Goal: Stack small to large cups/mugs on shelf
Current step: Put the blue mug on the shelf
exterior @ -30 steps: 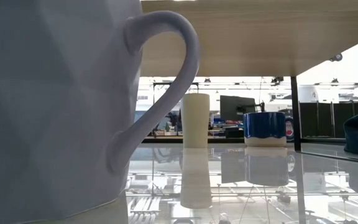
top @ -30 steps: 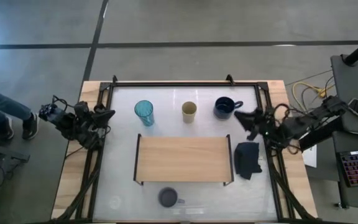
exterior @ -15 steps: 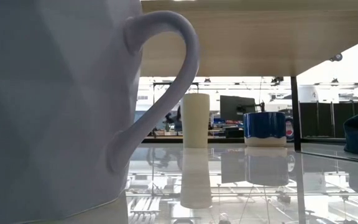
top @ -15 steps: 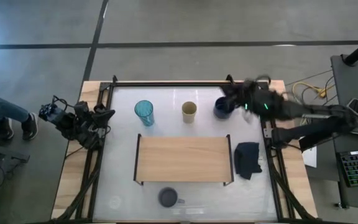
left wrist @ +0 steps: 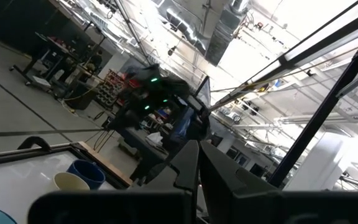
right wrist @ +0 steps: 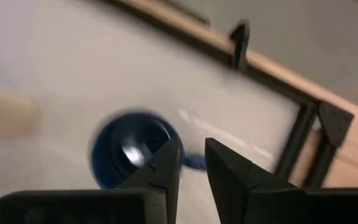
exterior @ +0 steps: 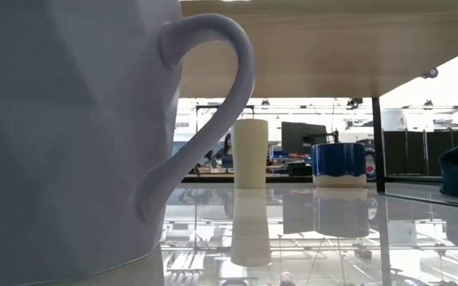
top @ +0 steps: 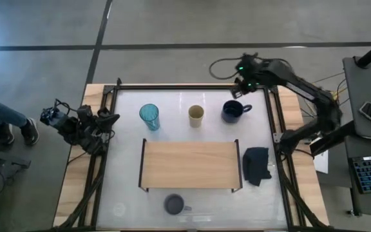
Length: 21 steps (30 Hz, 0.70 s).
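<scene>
Cups show you no readable writing; your right gripper (right wrist: 191,163) hovers above the navy mug (right wrist: 132,149), fingers slightly apart, empty; your left gripper (top: 111,118) waits with fingers together.

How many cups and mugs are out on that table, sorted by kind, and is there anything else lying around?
Handled mugs: 2, navy mug and grey mug
Handleless cups: 2, tan cup and teal tumbler
Wooden shelf: 1
Dark folded cloth: 1
Total: 6
</scene>
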### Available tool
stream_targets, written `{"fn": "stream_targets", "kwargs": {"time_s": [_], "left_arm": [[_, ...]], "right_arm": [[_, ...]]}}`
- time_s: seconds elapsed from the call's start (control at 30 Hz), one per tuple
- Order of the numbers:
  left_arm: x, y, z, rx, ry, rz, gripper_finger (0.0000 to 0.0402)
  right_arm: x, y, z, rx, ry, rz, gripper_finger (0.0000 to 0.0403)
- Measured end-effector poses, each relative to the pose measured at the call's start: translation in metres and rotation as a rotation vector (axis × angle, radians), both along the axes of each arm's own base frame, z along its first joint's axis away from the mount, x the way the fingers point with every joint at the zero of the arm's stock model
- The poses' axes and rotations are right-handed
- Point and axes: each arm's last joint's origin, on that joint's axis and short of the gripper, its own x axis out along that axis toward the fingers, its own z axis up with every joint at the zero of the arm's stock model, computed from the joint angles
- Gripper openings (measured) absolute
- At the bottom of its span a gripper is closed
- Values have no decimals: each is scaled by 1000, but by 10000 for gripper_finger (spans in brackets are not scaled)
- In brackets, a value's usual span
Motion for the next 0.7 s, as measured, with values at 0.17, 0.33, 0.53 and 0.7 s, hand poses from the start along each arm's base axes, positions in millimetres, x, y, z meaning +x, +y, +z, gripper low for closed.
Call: {"fn": "stream_targets", "kwargs": {"time_s": [0.17,0.33,0.53,0.7], "left_arm": [[0,0,0,0,1,0,0],[0,0,-1,3,5,0,0],[1,0,-2,10,15,0,0],[1,-1,-3,21,32,-1,0]], "right_arm": [[19,-12,-33,114,189,120,70],[30,-8,-39,115,239,289,71],[31,-1,-38,112,235,415,102],[36,-4,-42,104,191,435,144]]}}
